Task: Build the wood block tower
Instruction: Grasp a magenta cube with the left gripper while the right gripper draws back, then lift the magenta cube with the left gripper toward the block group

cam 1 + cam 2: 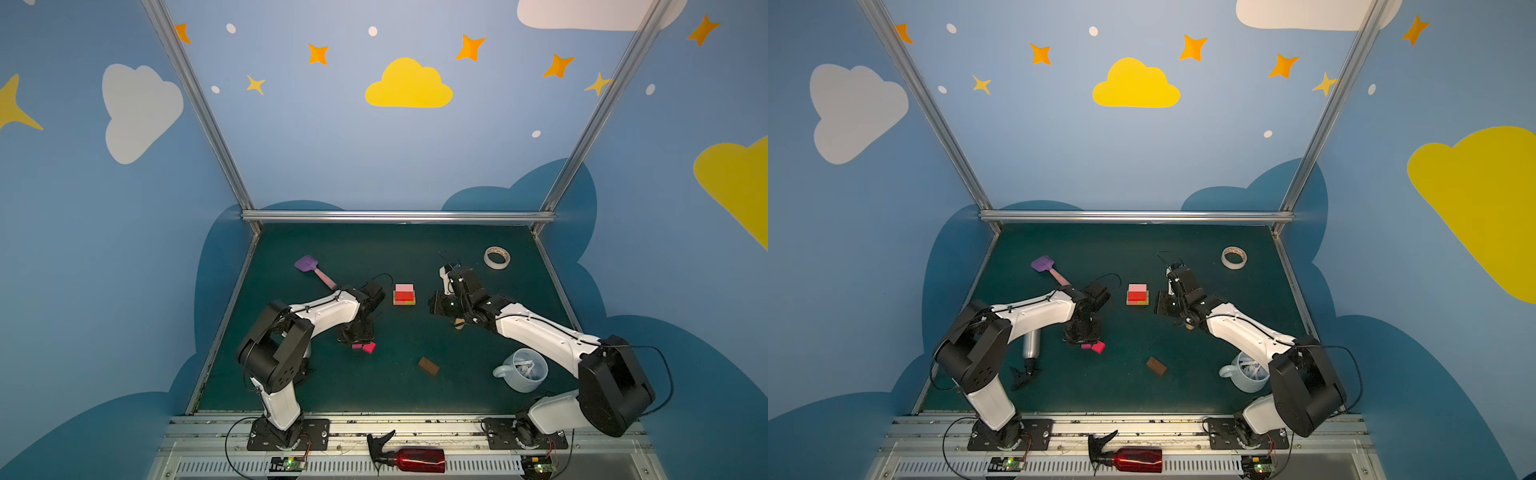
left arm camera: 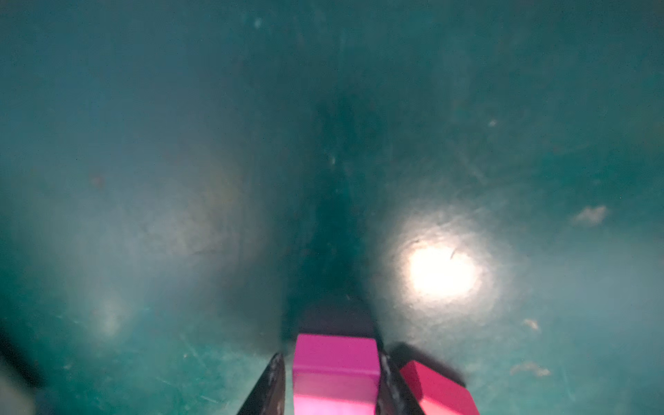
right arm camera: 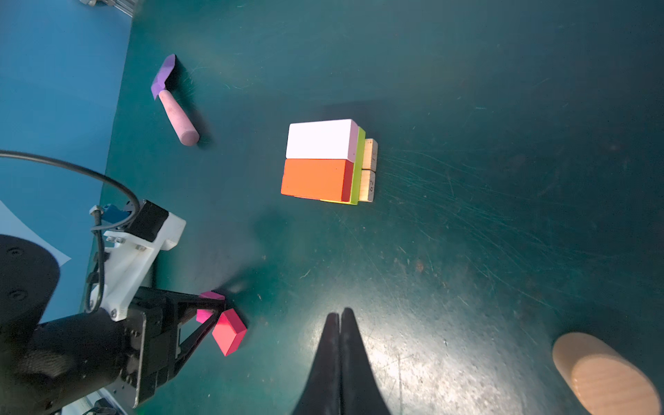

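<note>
Left claw (image 2: 330, 355): released, straddling the magenta block (image 2: 336, 370), with a sliver of gap on one side.
Right claw (image 3: 339, 318): clenched, empty.
Tower (image 1: 404, 294): mid-table between my claws, pink and red on top.
Red block (image 2: 436, 390): just beside the magenta one.
Cylinder (image 3: 603, 373): near my right claw.

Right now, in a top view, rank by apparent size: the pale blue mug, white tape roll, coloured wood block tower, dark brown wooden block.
Largest: pale blue mug, clearly.
Next: white tape roll and coloured wood block tower, too alike to rank.
Smallest: dark brown wooden block.
</note>
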Motion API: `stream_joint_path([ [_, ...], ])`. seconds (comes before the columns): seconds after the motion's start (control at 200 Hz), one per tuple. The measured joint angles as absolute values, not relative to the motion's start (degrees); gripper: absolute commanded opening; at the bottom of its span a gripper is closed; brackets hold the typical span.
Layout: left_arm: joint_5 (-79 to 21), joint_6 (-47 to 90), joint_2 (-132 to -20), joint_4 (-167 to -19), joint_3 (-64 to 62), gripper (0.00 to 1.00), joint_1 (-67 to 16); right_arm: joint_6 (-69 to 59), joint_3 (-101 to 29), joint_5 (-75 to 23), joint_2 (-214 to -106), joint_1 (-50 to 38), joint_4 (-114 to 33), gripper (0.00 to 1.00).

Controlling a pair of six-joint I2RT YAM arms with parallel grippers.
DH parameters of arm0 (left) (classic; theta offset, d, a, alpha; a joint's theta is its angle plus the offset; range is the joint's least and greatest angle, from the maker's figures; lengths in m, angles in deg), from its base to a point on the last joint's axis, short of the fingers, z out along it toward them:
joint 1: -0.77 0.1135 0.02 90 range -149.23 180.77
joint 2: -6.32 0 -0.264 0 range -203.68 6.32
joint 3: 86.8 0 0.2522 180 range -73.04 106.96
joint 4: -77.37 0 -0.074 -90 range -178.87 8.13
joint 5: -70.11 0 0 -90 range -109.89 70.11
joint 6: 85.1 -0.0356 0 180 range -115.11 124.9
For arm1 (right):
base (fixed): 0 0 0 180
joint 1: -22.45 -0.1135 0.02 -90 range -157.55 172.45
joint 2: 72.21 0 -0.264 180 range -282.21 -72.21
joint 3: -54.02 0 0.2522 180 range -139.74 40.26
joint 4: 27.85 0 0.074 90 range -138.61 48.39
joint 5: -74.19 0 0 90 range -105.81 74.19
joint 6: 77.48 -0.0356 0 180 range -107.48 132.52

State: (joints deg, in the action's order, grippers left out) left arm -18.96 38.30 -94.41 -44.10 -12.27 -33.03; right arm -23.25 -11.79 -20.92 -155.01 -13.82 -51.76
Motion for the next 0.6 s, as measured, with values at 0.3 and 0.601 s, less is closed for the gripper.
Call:
stream_joint_path([
  [0.3,-19.38,38.68,-94.30,-44.10,-12.27,0.37,-33.03,-23.27,-11.79,-20.92,-155.23,-13.84,-51.76,0.00],
  [0.601,-19.47,39.64,-93.56,-44.53,-12.88,0.28,-33.05,-23.29,-11.79,-20.92,-155.84,-14.13,-51.74,0.00],
])
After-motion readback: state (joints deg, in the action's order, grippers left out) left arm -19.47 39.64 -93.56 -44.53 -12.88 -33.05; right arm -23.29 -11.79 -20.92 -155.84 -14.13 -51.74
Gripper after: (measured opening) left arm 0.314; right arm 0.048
